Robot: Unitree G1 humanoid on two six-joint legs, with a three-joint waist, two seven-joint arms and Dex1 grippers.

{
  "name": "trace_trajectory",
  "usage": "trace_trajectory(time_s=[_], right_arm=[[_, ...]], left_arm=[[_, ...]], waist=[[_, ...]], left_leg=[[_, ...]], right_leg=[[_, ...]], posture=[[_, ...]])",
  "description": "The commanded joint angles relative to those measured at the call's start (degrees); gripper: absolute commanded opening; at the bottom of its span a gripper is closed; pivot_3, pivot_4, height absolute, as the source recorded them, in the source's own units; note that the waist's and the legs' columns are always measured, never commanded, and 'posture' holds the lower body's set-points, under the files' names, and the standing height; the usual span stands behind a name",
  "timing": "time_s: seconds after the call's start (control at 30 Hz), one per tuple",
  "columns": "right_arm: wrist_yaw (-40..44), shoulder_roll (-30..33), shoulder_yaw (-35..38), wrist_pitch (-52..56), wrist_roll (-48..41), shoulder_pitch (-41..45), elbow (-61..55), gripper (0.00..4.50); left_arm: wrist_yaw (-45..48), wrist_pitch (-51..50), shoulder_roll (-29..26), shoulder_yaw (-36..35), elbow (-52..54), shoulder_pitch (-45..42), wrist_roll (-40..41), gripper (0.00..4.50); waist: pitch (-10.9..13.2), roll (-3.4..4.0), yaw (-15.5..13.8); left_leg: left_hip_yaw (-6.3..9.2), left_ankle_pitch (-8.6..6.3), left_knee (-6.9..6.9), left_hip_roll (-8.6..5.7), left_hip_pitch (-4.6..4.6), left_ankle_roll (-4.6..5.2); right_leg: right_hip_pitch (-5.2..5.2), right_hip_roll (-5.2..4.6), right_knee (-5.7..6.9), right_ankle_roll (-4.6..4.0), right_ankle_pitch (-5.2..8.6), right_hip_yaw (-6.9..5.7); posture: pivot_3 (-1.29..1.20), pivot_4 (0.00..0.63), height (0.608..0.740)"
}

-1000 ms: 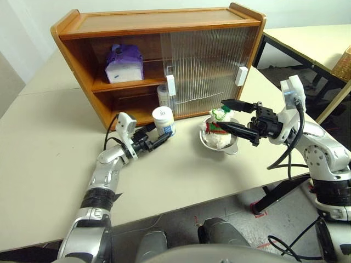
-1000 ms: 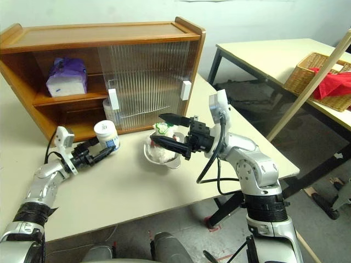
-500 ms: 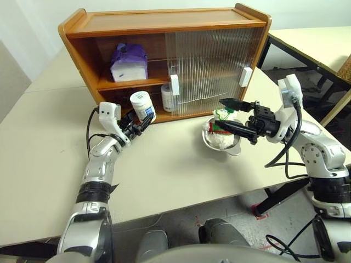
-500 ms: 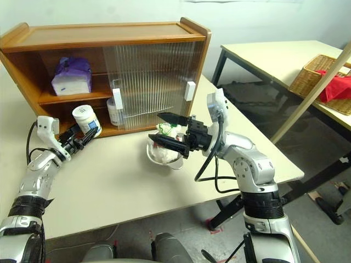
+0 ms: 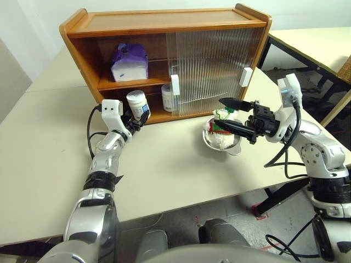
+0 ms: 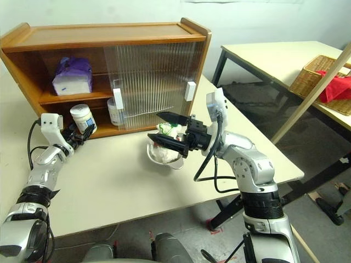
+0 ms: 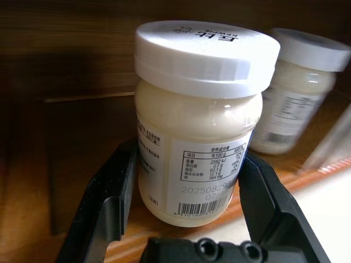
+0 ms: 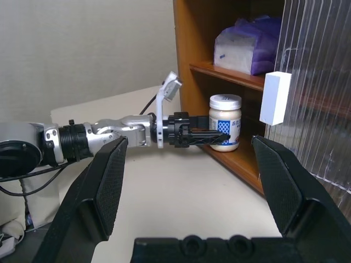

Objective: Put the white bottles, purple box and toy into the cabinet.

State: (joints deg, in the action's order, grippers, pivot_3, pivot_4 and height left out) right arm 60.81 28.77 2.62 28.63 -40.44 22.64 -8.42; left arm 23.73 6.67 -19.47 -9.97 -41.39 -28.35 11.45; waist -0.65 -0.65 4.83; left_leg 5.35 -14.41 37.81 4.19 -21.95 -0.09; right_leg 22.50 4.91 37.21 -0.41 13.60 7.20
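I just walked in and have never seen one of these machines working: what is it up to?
It is putting things away in the wooden cabinet. Its left gripper holds a white bottle at the open lower shelf, near a second white bottle already inside. The purple box sits on the upper shelf. The right gripper hangs open over the toy, which lies in a steel bowl on the table.

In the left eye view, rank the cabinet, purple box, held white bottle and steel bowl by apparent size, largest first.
1. cabinet
2. purple box
3. steel bowl, with the toy inside; it sits nearer the camera than the box, so this step is unsure.
4. white bottle, gripped by the left gripper.
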Motion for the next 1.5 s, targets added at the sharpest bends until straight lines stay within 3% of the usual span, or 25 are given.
trace_trajectory(time_s=[0.03, 0.57, 0.97, 1.0, 1.07, 1.3, 1.5], right_arm=[[-0.3, 0.1, -0.3, 0.6, -0.1, 0.2, -0.8, 4.50], [0.0, 0.4, 0.1, 0.0, 0.1, -0.5, -0.7, 4.50], [0.3, 0.8, 0.3, -0.6, 0.5, -0.8, -0.4, 4.50], [0.2, 0.9, 0.4, -0.6, 0.4, -0.8, -0.5, 4.50], [0.2, 1.1, 0.5, -0.7, 0.4, -1.0, -0.5, 4.50], [0.0, 1.1, 0.3, -0.6, 0.3, -0.6, -0.7, 4.50], [0.3, 0.9, -0.1, -0.6, 0.3, -0.7, -0.5, 4.50]], left_arm=[[-3.5, 2.9, 0.3, -0.5, -3.8, -3.1, -1.7, 3.08], [-8.4, 9.4, 2.3, 0.2, -23.5, -15.4, -5.8, 3.08], [-9.8, 10.3, 1.4, 0.4, -26.5, -14.3, -8.0, 3.08], [-9.6, 10.3, 1.5, 0.3, -26.6, -14.2, -7.9, 3.82], [-9.4, 10.1, 1.5, 0.4, -26.8, -14.1, -8.0, 4.45], [-8.3, 11.0, 1.9, -0.7, -25.3, -12.8, -6.5, 4.48], [-5.7, 12.0, 1.9, -1.8, -18.0, -7.3, -3.9, 4.48]], waist=[[0.0, 0.00, 0.0], [0.0, -0.02, 0.2], [0.0, -0.02, 1.2], [0.0, -0.02, 1.3], [0.0, -0.02, 1.3], [0.0, -0.02, 1.6], [0.0, -0.02, 1.8]], left_leg=[[0.00, 0.00, 0.01, 0.00, 0.00, 0.00], [-0.01, 0.08, 0.07, 0.00, 0.01, 0.12], [-0.03, 0.11, 0.07, -0.02, 0.01, 0.18], [-0.03, 0.12, 0.07, -0.02, 0.01, 0.19], [-0.03, 0.13, 0.07, -0.02, 0.02, 0.20], [-0.03, 0.13, 0.07, -0.02, 0.04, 0.21], [-0.04, 0.13, 0.05, -0.02, 0.04, 0.20]], right_leg=[[-0.01, 0.00, 0.00, 0.01, 0.00, 0.00], [-0.04, 0.00, -0.01, 0.19, -0.09, 0.01], [-0.05, 0.00, -0.02, 0.26, -0.09, 0.00], [-0.06, 0.00, -0.01, 0.26, -0.09, 0.00], [-0.07, 0.00, -0.01, 0.27, -0.09, 0.00], [-0.09, 0.00, -0.01, 0.27, -0.09, 0.00], [-0.08, 0.00, -0.02, 0.26, -0.09, -0.01]], posture=[[-0.14, 0.000, 0.740], [-0.16, 0.000, 0.740], [-0.16, 0.000, 0.740], [-0.16, 0.000, 0.740], [-0.17, 0.000, 0.740], [-0.17, 0.000, 0.740], [-0.15, 0.000, 0.740]])
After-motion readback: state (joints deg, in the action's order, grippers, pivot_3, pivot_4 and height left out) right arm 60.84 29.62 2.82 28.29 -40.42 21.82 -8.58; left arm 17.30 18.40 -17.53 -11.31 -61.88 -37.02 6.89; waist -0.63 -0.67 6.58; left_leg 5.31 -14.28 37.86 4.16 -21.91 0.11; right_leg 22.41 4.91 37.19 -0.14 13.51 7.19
